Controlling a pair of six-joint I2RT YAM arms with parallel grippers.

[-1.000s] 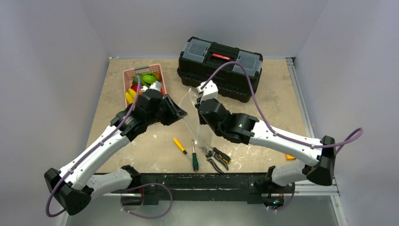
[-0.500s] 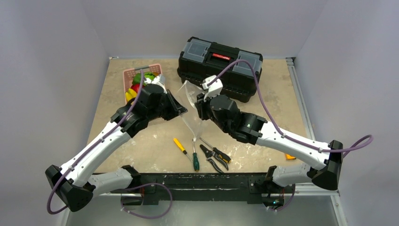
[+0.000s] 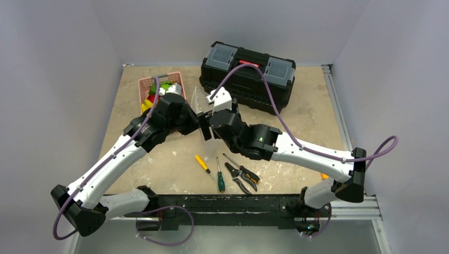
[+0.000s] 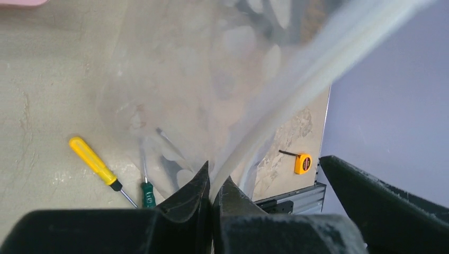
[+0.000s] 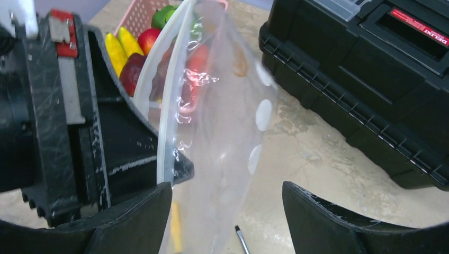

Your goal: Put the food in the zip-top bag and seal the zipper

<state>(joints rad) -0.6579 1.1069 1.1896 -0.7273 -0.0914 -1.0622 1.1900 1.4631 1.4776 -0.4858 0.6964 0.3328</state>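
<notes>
The zip-top bag (image 5: 222, 132) hangs upright over the table between my two grippers, clear with pale dots and nothing in it. My left gripper (image 4: 214, 179) is shut on the zipper (image 4: 296, 79), the pale strip along the bag's edge. My right gripper (image 5: 225, 193) stands open astride the lower part of the bag, its fingers apart from the film. From above, both grippers meet mid-table, left gripper (image 3: 199, 125) and right gripper (image 3: 208, 127), with the bag (image 3: 198, 100) rising behind them. The food (image 5: 135, 50) lies in the pink basket (image 3: 144, 84): green, red and yellow pieces.
A black toolbox (image 3: 246, 74) stands at the back, right of the basket. On the near table lie a yellow-handled screwdriver (image 3: 202, 164), a green-handled screwdriver (image 3: 219, 181) and pliers (image 3: 242, 177). An orange tape measure (image 4: 303, 163) sits near the front right edge.
My left gripper closed on the bag's zipper edge. My right gripper let go of the bag, opened wide and swung left toward the left gripper.
</notes>
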